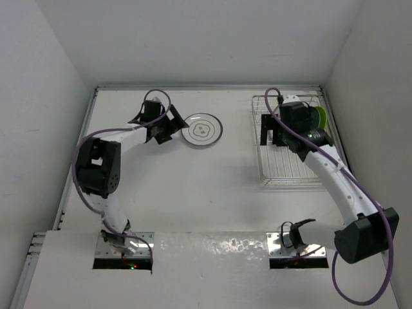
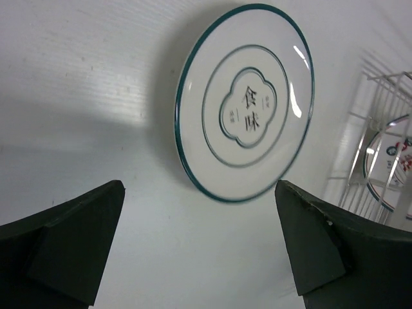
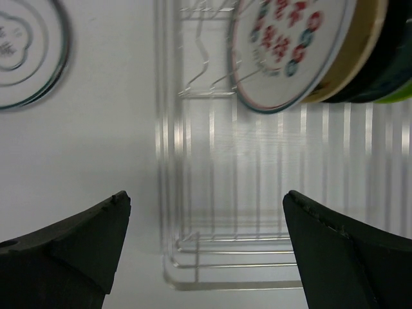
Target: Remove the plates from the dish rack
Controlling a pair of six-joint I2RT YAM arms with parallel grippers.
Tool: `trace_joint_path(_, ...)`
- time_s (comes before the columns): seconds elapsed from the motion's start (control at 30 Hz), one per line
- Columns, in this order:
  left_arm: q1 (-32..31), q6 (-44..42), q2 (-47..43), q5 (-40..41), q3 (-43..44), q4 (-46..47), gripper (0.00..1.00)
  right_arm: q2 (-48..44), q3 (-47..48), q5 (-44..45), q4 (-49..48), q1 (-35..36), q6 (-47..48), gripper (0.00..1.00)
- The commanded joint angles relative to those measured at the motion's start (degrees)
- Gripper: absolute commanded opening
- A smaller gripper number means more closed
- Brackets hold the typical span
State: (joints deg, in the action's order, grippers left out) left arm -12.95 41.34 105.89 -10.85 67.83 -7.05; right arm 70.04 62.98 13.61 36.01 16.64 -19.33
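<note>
The dish rack (image 1: 290, 170) at the far right corner of the table (image 1: 193, 193) still holds several plates (image 3: 290, 51) upright. One white plate (image 1: 203, 131) already lies flat near the far edge. Left gripper (image 2: 199, 190) and right gripper (image 3: 207, 196) gape wide, both empty.

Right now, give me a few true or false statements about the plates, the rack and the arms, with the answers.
1. A teal-rimmed white plate lies flat on the table. True.
2. The dish rack is empty. False: several plates stand upright at its far end, a red-patterned plate among them.
3. The jaws of the right arm are shut on a plate. False: they stand open above the rack, holding nothing.
4. A lime green plate stands in the rack. True.
</note>
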Motion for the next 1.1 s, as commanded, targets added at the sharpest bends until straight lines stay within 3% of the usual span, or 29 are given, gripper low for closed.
trace_joint_path(0.0,-1.9,-1.4,-12.8,2.6,-3.7,-0.3,1.00,3.3,5.6,16.5,1.5,-0.5,4.0,0.99)
trace_joint_path(0.1,-5.6,-3.3,-24.3,7.2,-7.8,-3.5,1.00,8.9,9.2,17.9,1.5,-4.1,4.6,0.95)
trace_joint_path(0.17,-9.1,-5.1,-30.6,10.2,-10.9,-6.9,1.00,12.5,11.0,17.9,0.2,-6.5,4.8,0.83)
trace_joint_path(0.3,-11.2,-8.5,-46.5,15.0,-14.8,-13.9,1.00,17.9,14.2,19.3,-2.0,-8.7,6.0,0.71)
trace_joint_path(0.5,-11.5,-21.3,-58.0,18.0,-14.9,-27.3,1.00,23.9,18.0,16.6,-5.3,-11.3,8.3,0.53)
trace_joint_path(0.57,-11.5,-23.2,-60.5,18.1,-16.8,-26.8,1.00,25.0,18.3,15.0,-6.9,-11.4,8.9,0.48)
trace_joint_path(0.67,-11.5,-22.9,-61.2,18.6,-20.5,-24.9,1.00,26.9,18.9,12.3,-8.0,-11.5,9.0,0.47)
trace_joint_path(0.9,-11.5,-24.0,-60.4,15.9,-20.6,-23.9,1.00,31.2,20.4,10.8,-9.1,-11.5,10.2,0.36)
trace_joint_path(1.07,-11.4,-24.0,-60.9,15.6,-21.2,-23.5,1.00,29.6,18.1,8.4,-11.7,-11.6,8.7,0.34)
